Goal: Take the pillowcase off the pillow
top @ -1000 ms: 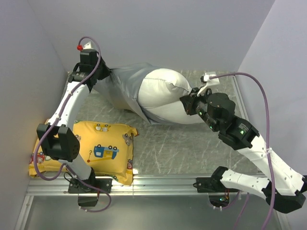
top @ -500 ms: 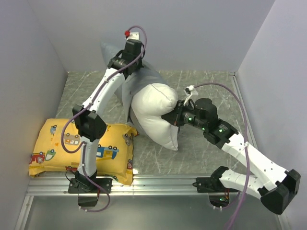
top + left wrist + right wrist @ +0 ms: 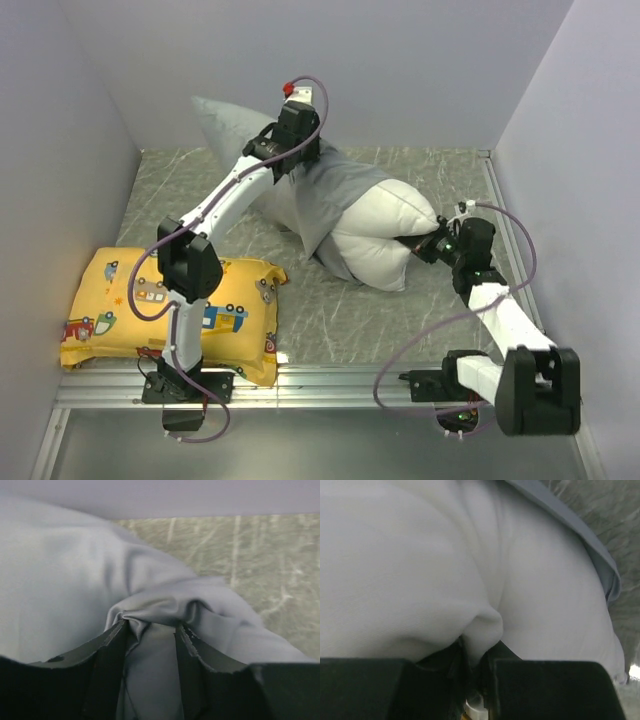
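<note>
The yellow cushion (image 3: pixel 190 300) at the near left carries the only print I can find: cartoon vehicles in blue and red. Anything finer on it is too small for me to read.

The pillowcase (image 3: pixel 340 190) is plain grey cloth with a slight sheen, soft and full of creases. It lies at the back of the table (image 3: pixel 400 320), one pointed corner standing up against the back wall (image 3: pixel 420 70). The pillow (image 3: pixel 385 235) is plump, smooth and white. Its right end bulges bare out of the case in the middle-right of the table, while its left part is under the grey cloth. I cannot tell how much of it is inside.

On my left wrist view the left gripper (image 3: pixel 150 628) has its fingers spread apart, with a bunched fold of the grey cloth sitting between the tips. From above, the wrist hides those fingers.

The right gripper (image 3: pixel 479 652) is pressed together, pinching a tuck of the white pillow, and its fingertips are mostly buried in the fabric.

The tabletop looks like grey-green stone with pale streaks.
</note>
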`<action>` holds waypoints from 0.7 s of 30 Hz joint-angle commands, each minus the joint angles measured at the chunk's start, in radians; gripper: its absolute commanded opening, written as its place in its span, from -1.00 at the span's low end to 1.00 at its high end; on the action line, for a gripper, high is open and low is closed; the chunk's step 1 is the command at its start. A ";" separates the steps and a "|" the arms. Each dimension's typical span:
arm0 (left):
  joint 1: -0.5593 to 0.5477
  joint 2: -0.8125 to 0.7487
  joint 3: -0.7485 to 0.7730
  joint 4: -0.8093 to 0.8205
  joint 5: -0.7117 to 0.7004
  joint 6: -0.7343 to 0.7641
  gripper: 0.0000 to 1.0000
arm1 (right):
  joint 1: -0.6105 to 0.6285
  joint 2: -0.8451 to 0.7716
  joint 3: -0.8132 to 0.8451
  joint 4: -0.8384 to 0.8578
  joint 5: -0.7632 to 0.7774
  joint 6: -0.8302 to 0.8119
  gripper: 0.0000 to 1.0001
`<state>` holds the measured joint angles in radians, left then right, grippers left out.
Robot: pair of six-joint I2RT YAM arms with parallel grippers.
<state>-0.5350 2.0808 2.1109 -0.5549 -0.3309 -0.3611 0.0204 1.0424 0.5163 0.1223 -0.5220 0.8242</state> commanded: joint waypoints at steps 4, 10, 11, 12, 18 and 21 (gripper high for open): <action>-0.020 -0.224 -0.087 0.116 0.050 -0.001 0.09 | -0.100 0.168 -0.007 0.083 0.009 -0.011 -1.00; -0.023 -0.502 -0.322 0.327 0.075 -0.015 0.74 | -0.125 0.254 0.065 0.022 0.088 -0.088 -1.00; -0.022 -0.527 -0.348 0.340 0.072 -0.021 0.74 | -0.125 0.274 0.073 0.016 0.111 -0.106 -1.00; -0.022 -0.550 -0.374 0.345 0.069 -0.032 0.73 | -0.125 0.281 0.080 0.002 0.125 -0.115 -1.00; -0.022 -0.705 -0.727 0.453 0.113 -0.168 0.73 | -0.123 0.282 0.083 -0.001 0.129 -0.137 -1.00; -0.037 -0.717 -0.929 0.603 0.232 -0.237 0.73 | -0.116 0.251 0.079 -0.035 0.117 -0.158 -1.00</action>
<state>-0.5579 1.3087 1.3289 -0.0700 -0.2276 -0.5037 -0.1108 1.3087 0.6170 0.2192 -0.4255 0.7406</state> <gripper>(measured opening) 0.865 0.159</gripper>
